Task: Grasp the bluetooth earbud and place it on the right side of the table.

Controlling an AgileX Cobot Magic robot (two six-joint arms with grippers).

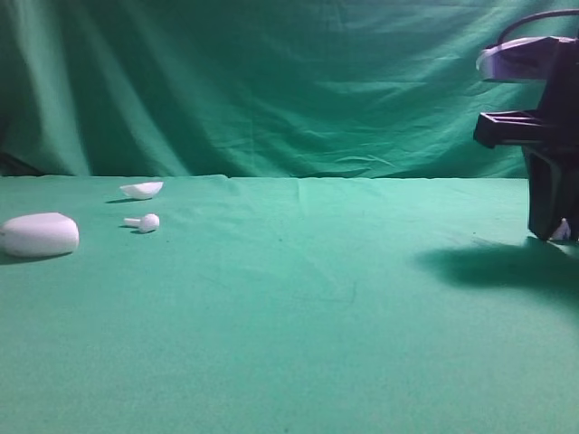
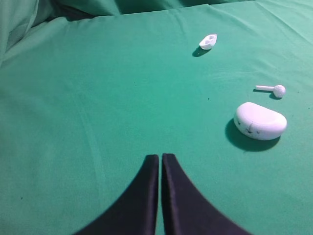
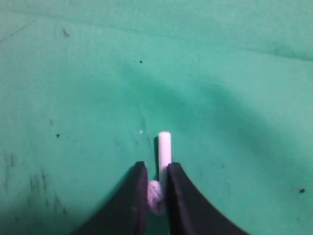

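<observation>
R gripper (image 3: 157, 183) is pinching the earbud (image 3: 164, 149): head sits between the two black fingers (image 3: 132, 205), stem sticks out fwd past the tips, over the table (image 3: 234, 98). In the high view R gripper (image 1: 552, 237) is at the far right edge, tips down at or just above the cloth, can't tell which; a bit of white (image 1: 563, 231) shows at the tips, shadow on the cloth just left of it.

L gripper (image 2: 160, 161) is pressed together, nothing between the fingers, only a thin slit showing. It hangs over bare table (image 2: 98, 107), well apart from the white items.

Landmark = case (image 1: 38, 234), far left of the table (image 1: 298, 307) in the high view. Second earbud (image 1: 143, 221) lies on its side near the case, to its right. Small white cup-shaped piece (image 1: 142, 189) is behind that earbud, toward the backdrop (image 1: 271, 81). In the L wrist view: case (image 2: 260, 121), second earbud (image 2: 272, 89) just beyond it, white piece (image 2: 209, 41) farther off.
</observation>
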